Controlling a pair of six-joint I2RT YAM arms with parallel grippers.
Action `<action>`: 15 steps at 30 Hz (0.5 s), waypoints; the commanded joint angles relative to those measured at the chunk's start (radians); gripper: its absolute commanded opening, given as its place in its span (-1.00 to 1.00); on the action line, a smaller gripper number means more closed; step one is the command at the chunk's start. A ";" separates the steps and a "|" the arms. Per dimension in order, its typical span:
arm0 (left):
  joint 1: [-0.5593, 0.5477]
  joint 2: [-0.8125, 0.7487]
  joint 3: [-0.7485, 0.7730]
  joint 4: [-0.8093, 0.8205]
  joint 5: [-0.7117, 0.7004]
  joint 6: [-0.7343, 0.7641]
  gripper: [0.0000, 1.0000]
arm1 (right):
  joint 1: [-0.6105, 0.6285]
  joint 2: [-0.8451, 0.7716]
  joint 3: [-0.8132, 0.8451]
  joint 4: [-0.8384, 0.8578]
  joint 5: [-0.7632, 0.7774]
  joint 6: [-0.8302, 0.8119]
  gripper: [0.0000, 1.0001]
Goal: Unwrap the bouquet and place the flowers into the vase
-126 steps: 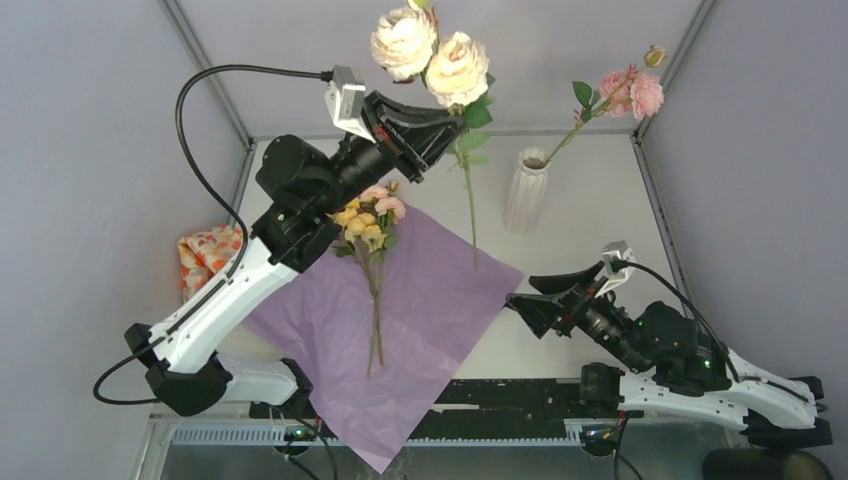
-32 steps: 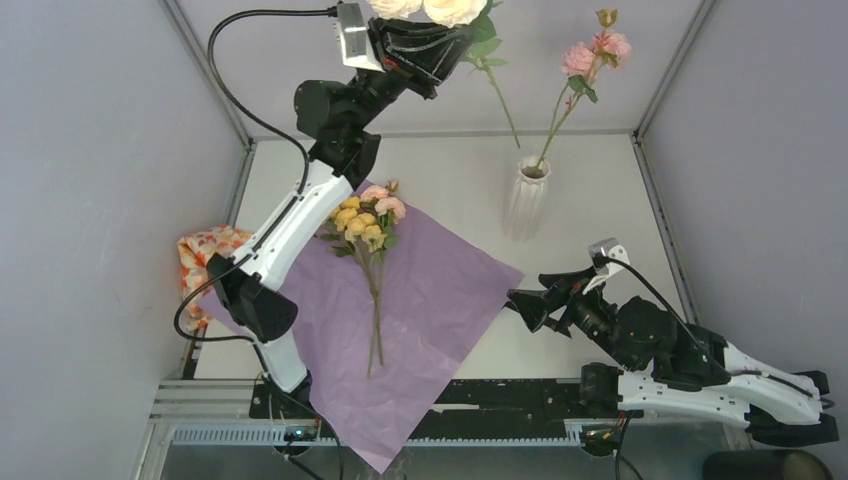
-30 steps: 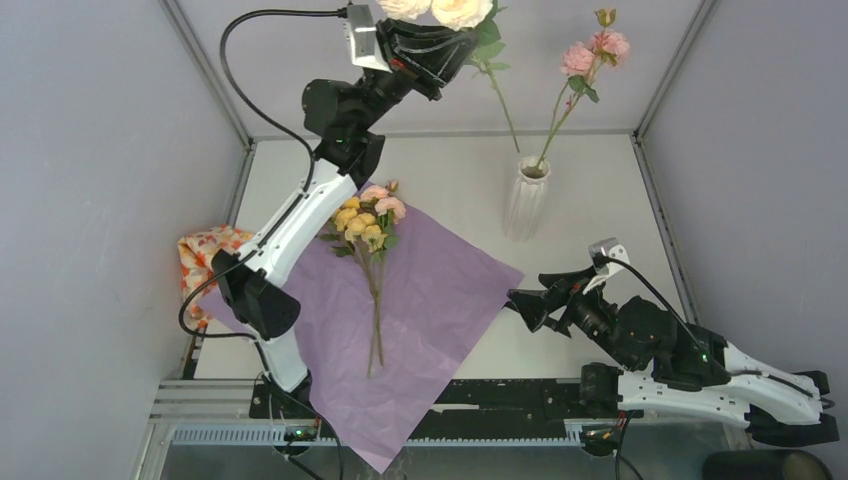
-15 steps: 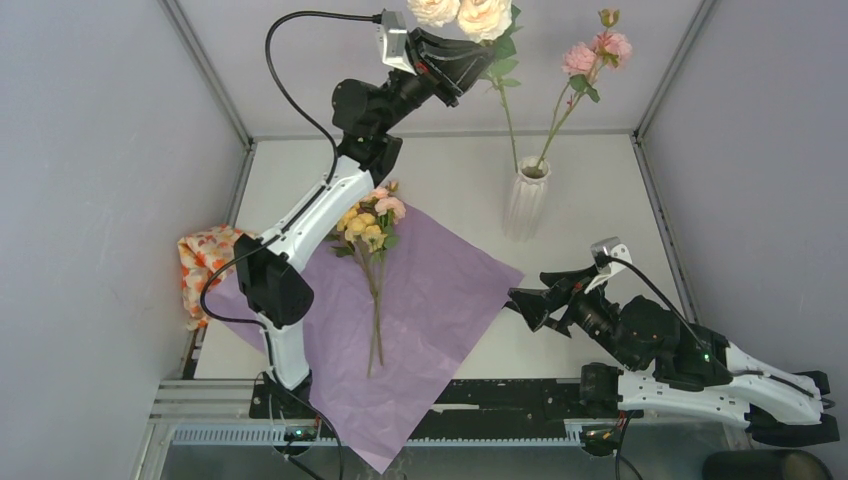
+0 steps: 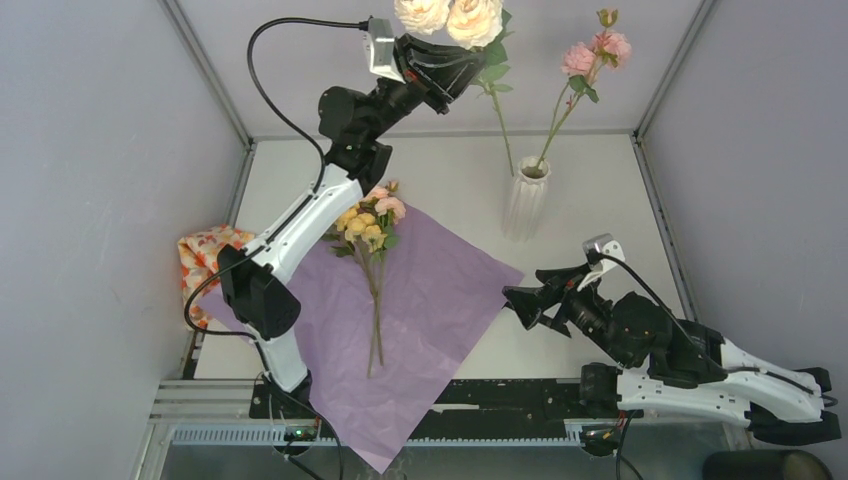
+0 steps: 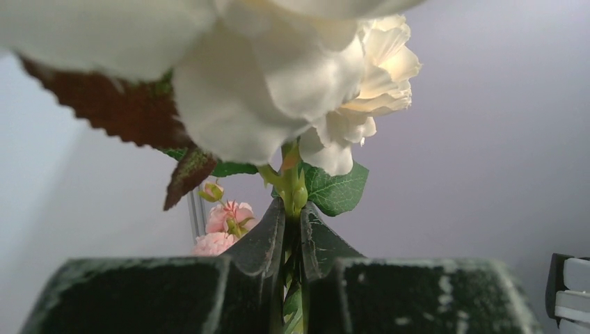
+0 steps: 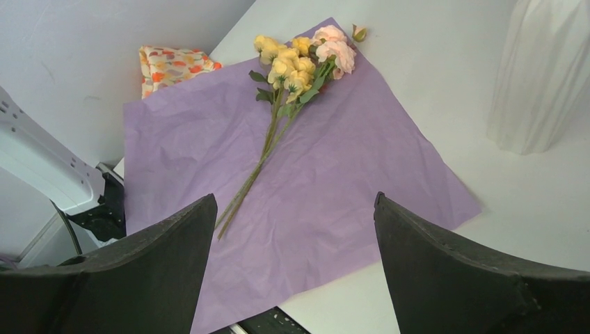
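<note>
While the right gripper [image 5: 520, 306] gapes empty, the left gripper [image 5: 472, 66], clamped on the cream roses' [image 5: 447, 17] stem, should centre its tip over the vase [image 5: 525, 200] before lowering.

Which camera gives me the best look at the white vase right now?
Top external: the whole ribbed vase shows, mouth included, with a pink flower standing in it. Right wrist catches only its lower body at the frame's corner, mouth cut off. Left wrist shows none of it.
</note>
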 commanded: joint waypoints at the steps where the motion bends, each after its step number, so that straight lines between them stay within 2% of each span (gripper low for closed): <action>1: -0.002 -0.093 -0.022 0.078 0.005 0.028 -0.96 | -0.005 0.040 0.040 0.046 -0.014 -0.013 0.83; 7: -0.013 -0.149 -0.057 0.092 0.016 0.054 -0.96 | -0.002 0.032 0.054 -0.004 0.084 0.047 0.83; 9: -0.017 -0.161 -0.069 0.099 0.029 0.057 -0.96 | 0.001 0.011 0.054 -0.048 0.193 0.093 0.83; 12: -0.023 -0.165 -0.080 0.133 0.046 0.031 -0.96 | 0.001 0.002 0.078 -0.176 0.330 0.219 0.84; 15: -0.022 -0.156 -0.095 0.183 0.058 -0.011 -0.96 | -0.002 0.036 0.133 -0.309 0.406 0.311 0.84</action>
